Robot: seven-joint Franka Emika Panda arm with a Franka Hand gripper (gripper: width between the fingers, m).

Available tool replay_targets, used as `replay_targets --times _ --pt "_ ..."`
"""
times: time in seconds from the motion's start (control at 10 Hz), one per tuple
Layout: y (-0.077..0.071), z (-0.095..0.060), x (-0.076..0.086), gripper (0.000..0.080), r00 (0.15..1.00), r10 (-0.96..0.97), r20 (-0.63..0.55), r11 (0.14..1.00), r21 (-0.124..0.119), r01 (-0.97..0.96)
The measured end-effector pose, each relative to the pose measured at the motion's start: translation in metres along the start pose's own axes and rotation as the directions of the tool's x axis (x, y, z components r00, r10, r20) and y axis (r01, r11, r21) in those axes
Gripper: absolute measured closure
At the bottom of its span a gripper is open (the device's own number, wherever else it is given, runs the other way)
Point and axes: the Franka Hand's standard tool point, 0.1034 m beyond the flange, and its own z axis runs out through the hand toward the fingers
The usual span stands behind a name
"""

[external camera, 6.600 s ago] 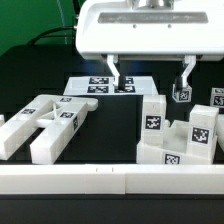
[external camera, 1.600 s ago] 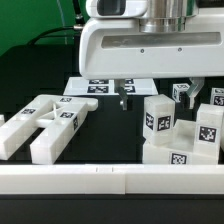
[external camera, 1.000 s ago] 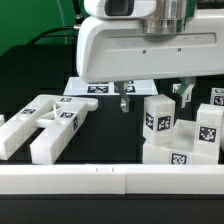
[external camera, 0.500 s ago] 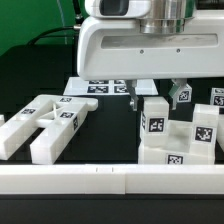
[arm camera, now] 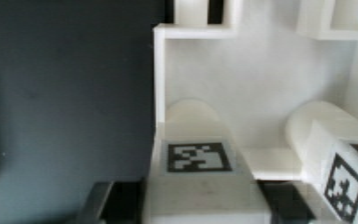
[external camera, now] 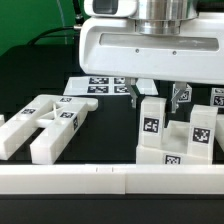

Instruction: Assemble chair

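The chair is in loose white tagged pieces. An upright post [external camera: 152, 122] stands at the front of a cluster of blocky pieces [external camera: 198, 135] on the exterior view's right. My gripper [external camera: 155, 96] hangs straight down over the post and is shut on its top, one finger on each side. The wrist view shows the post [arm camera: 197, 130] with its tag between the dark pads [arm camera: 123, 200], and a neighbouring piece [arm camera: 345, 140] beside it. A slotted panel [external camera: 45, 120] lies flat on the exterior view's left.
The marker board [external camera: 98, 85] lies behind the gripper on the black table. A small tagged cube [external camera: 218, 97] sits at the far right edge. A long white rail [external camera: 110, 180] runs along the front.
The gripper came down over the upright post, and its fingers closed onto the post's top.
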Motion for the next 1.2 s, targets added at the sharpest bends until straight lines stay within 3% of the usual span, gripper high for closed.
replay_targets --times 0.2,0.6,0.8,1.0,1.2 --pt "-0.0015 0.0 -0.001 0.0504 0.978 0.21 0.009 0.978 0.011 -0.21" --pt "-0.0062 0.0008 -0.0028 0.0504 0.83 0.557 0.029 0.83 0.026 -0.557" --pt "-0.0076 0.0011 -0.0037 0.0505 0.756 0.654 0.033 0.756 0.022 -0.654" --pt "-0.0076 0.0014 -0.004 0.0505 0.755 0.655 0.033 0.754 0.021 -0.656" --pt "-0.0065 0.0021 -0.004 0.0263 0.85 0.526 0.026 0.85 0.023 -0.526"
